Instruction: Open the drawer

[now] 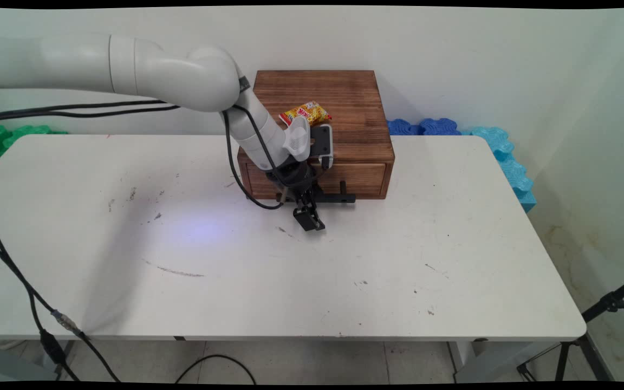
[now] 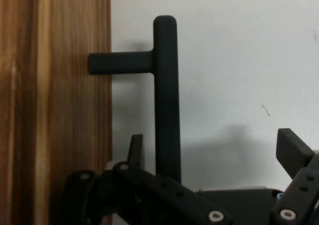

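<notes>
A brown wooden box [image 1: 344,103] stands at the table's far middle, with one drawer [image 1: 363,180] in its front that looks pushed in. A black bar handle [image 1: 342,199] sticks out from the drawer front. In the hand view the handle [image 2: 166,95] runs up between my fingers, close to the left fingertip [image 2: 135,147] and well apart from the right one [image 2: 294,150]. My gripper [image 1: 310,219] [image 2: 214,152] hangs open just in front of the drawer, low over the table. A yellow and red snack packet [image 1: 305,113] lies on top of the box.
The white table [image 1: 344,271] stretches wide in front of the box. Blue foam pieces [image 1: 480,138] lie behind its far right corner and green ones [image 1: 3,136] at the far left. Black cables [image 1: 19,281] hang at the left edge. A tripod leg [image 1: 610,303] stands at the lower right.
</notes>
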Controlling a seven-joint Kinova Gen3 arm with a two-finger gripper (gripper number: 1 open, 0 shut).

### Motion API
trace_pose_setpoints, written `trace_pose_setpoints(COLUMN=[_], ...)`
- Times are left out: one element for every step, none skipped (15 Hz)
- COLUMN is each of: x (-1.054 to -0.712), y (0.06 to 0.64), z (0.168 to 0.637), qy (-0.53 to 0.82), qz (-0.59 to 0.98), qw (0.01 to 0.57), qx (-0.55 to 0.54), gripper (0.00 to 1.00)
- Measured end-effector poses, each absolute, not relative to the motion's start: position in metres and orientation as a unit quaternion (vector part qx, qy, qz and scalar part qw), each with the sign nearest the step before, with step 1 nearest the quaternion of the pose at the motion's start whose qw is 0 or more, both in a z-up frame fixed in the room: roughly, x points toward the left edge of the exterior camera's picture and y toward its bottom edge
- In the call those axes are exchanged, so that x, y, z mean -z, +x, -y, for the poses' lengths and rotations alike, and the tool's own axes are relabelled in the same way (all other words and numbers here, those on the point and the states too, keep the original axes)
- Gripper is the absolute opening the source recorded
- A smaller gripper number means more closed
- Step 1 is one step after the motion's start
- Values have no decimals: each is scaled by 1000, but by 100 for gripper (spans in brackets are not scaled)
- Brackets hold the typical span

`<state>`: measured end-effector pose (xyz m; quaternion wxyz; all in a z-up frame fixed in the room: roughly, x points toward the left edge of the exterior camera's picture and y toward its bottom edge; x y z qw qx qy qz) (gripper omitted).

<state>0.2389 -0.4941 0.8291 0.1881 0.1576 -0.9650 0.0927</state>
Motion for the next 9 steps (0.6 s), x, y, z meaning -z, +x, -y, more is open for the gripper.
trace_pose_setpoints(x=[-827,-826,-825,-823,-822,-821,-821,-821,-821], y=[238,237,236,235,233,232,231,230,228], z=[494,494,493,492,491,489,486,483,479], qy=[157,157,157,156,155,154,153,152,151], qz=[965,965,965,966,966,966,966,967,967], qw=[188,188,188,188,188,189,188,188,187], qx=[-92,-91,-91,-90,-88,-87,-85,-82,-80], gripper=[100,100,100,100,100,100,100,100,100])
